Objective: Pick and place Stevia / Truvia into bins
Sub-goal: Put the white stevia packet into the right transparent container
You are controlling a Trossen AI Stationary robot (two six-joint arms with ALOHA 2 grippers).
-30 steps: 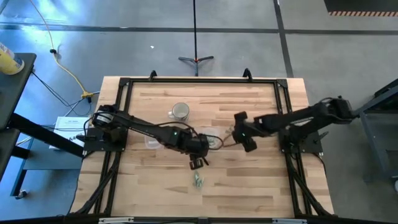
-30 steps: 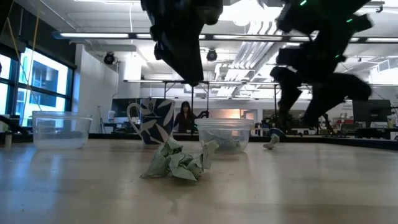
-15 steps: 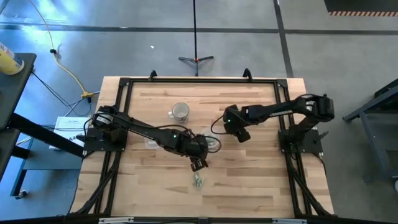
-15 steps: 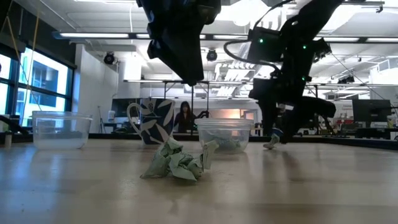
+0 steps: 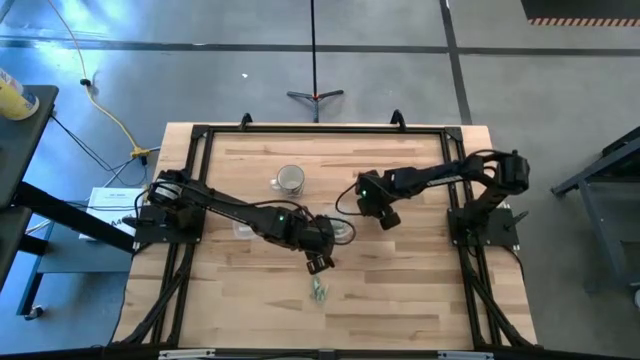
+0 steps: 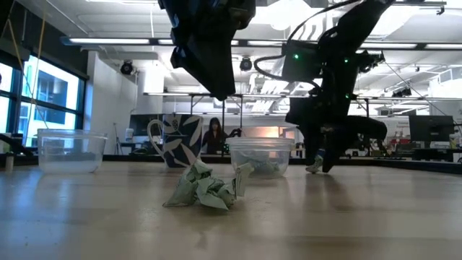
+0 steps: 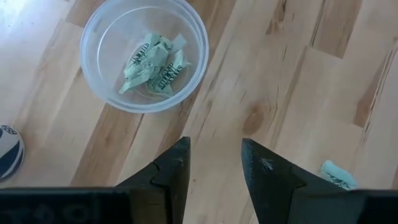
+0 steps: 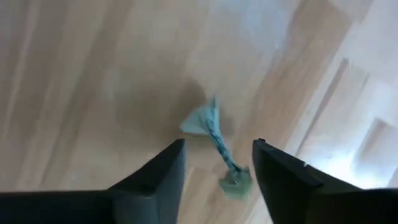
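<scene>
The left gripper (image 5: 318, 263) is hanging above the middle of the table (image 5: 400, 300), its fingers (image 7: 171, 171) standing apart with nothing between them; just beyond it the round bin (image 7: 144, 55) is sitting upright on the wood, holding a few crumpled Stevia packets (image 7: 154, 65); nearer the table's front edge a small heap of packets (image 5: 319, 290) is lying loose, showing in the low view as a green-and-white clump (image 6: 203, 189) in front of that bin; the right gripper (image 5: 386, 219) is reaching in from the right side, low over the table just beside the round bin, its fingers (image 8: 155, 174) spread wide and holding nothing, a single twisted packet (image 8: 214, 140) lying on the wood in the gap ahead of them; a second clear bin (image 6: 67, 150) is standing well off toward the left arm's side; a patterned mug (image 5: 289, 180) is resting farther back; a person (image 6: 215, 136) is sitting in the room behind.
</scene>
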